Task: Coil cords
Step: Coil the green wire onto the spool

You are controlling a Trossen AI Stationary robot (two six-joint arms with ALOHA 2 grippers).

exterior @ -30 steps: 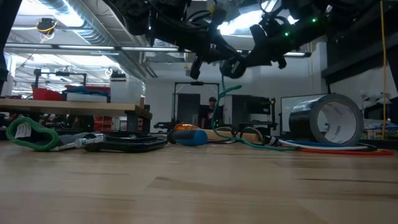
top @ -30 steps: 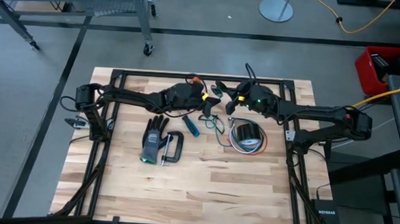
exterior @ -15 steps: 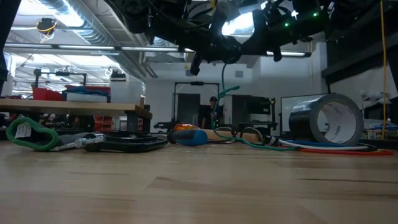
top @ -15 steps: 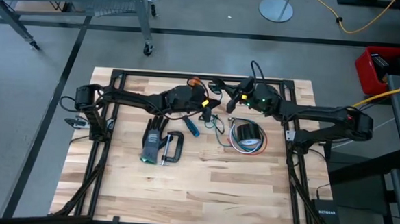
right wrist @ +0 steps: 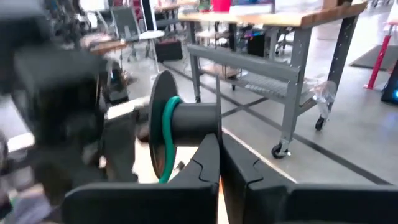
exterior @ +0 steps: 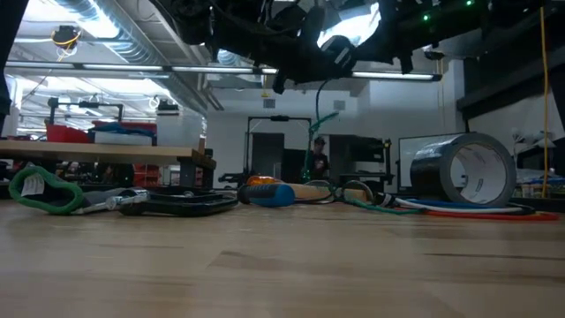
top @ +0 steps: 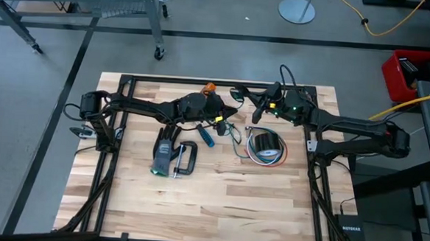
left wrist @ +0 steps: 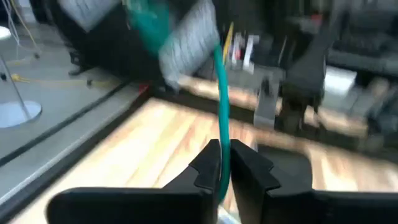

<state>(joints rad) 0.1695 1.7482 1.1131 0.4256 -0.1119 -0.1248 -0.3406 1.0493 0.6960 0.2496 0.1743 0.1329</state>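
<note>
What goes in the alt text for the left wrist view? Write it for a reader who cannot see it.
The left gripper has its two dark fingers nearly closed around a thin teal-green cord, which runs up from between them to a blurred grey and green object. Behind lie the light wooden table top and dark robot parts.

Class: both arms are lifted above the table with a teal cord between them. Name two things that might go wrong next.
1. The teal cord runs through a narrow gap in the left gripper, so it may slip out.
2. Its lower end trails by the blue-handled screwdriver and tape roll; pulling may snag or drag them.
</note>
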